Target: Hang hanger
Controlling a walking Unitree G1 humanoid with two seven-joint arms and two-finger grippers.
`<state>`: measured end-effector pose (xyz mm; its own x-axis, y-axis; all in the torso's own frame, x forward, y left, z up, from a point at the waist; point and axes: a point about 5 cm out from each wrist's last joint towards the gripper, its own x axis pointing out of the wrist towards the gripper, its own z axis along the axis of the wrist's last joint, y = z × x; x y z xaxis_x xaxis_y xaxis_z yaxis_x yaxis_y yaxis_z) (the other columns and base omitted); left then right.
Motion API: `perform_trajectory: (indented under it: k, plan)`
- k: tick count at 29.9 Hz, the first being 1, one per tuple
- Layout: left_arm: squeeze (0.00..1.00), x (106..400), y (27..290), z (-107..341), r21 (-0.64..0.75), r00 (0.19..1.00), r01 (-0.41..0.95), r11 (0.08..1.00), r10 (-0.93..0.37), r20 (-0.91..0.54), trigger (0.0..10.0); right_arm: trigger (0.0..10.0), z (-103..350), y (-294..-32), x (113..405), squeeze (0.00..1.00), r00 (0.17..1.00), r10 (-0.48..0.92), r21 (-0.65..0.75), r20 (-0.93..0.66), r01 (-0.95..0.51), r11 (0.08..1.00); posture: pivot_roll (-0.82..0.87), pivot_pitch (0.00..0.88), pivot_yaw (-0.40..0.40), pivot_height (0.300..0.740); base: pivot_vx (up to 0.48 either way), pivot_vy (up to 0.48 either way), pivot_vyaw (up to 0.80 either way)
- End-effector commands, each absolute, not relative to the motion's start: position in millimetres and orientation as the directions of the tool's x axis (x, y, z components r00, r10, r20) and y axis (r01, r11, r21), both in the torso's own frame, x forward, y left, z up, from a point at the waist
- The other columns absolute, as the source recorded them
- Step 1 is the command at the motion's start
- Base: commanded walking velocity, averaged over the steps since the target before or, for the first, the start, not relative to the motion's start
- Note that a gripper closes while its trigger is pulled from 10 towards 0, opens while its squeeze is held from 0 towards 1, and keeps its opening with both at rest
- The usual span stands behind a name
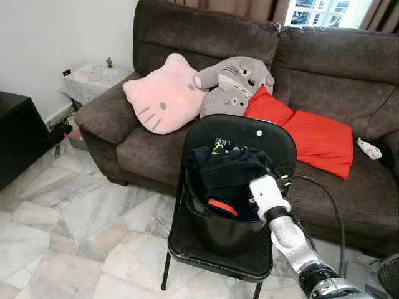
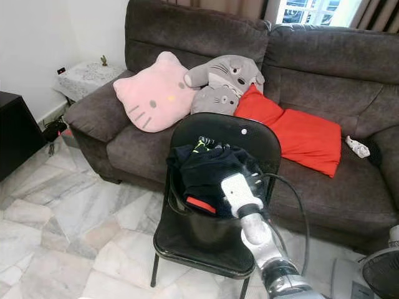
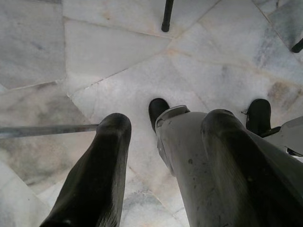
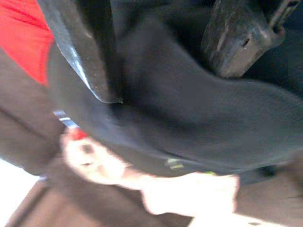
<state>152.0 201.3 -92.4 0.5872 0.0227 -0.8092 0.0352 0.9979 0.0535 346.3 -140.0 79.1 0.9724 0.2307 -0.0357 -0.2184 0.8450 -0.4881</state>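
A black chair stands in front of the sofa with a black tub on its seat. The tub is heaped with dark clothes that show a red patch and small yellow-green marks at the top. I cannot make out a hanger in the heap. My right arm reaches up from the lower right to the pile. In the right wrist view my right gripper is open, its fingers spread against the dark cloth. My left gripper hangs open over the marble floor.
A brown sofa behind the chair holds a pink cat cushion, grey plush cushions and a red cushion. A black cabinet stands at the left, a small covered table beside the sofa, a fan at lower right.
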Motion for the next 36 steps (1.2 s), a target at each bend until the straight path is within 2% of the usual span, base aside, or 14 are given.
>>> perform_trajectory:
  k: [1,9,19,24,29,31,34,36]
  plan:
    - [0.00,146,201,-95,0.059,0.568,0.042,0.997,0.024,-0.823,10.0,10.0,78,-135,347,0.00,0.963,0.264,-0.483,-0.062,-0.260,0.836,0.03,0.053,-0.029,0.740,0.000,0.000,0.00]
    - [0.00,148,202,-94,0.066,0.578,0.047,0.997,0.026,-0.816,10.0,10.0,80,-134,350,0.00,0.967,0.246,-0.521,-0.073,-0.247,0.817,0.05,0.070,-0.027,0.740,0.000,0.000,0.00]
    - [0.00,149,204,-93,0.076,0.580,0.047,0.996,0.035,-0.814,10.0,10.0,105,-153,361,0.00,0.991,0.070,-0.560,0.112,0.005,0.828,0.06,0.069,-0.022,0.740,0.000,0.000,0.00]
    - [0.00,149,204,-93,0.077,0.580,0.052,0.996,0.033,-0.814,10.0,10.0,105,-157,360,0.00,0.991,0.049,-0.573,0.123,0.031,0.819,0.06,0.066,-0.022,0.740,0.000,0.000,0.00]
    - [0.00,148,205,-93,0.079,0.581,0.054,0.995,0.033,-0.813,10.0,10.0,115,-156,362,0.00,0.976,0.069,-0.616,0.206,0.074,0.784,0.05,0.060,-0.022,0.740,0.000,0.000,0.00]
    - [0.00,148,204,-93,0.080,0.581,0.055,0.995,0.033,-0.814,10.0,10.0,117,-153,362,0.00,0.973,0.092,-0.611,0.209,0.057,0.789,0.05,0.060,-0.021,0.740,0.000,0.000,0.00]
    - [0.00,148,205,-94,0.080,0.579,0.057,0.995,0.032,-0.815,10.0,10.0,102,-141,361,0.00,0.983,0.175,-0.503,0.046,-0.129,0.855,0.05,0.059,-0.020,0.740,0.000,0.000,0.00]
    - [0.00,147,205,-94,0.080,0.578,0.060,0.995,0.031,-0.815,10.0,10.0,83,-134,356,0.00,0.968,0.223,-0.489,-0.117,-0.252,0.835,0.05,0.060,-0.021,0.740,0.000,0.000,0.00]
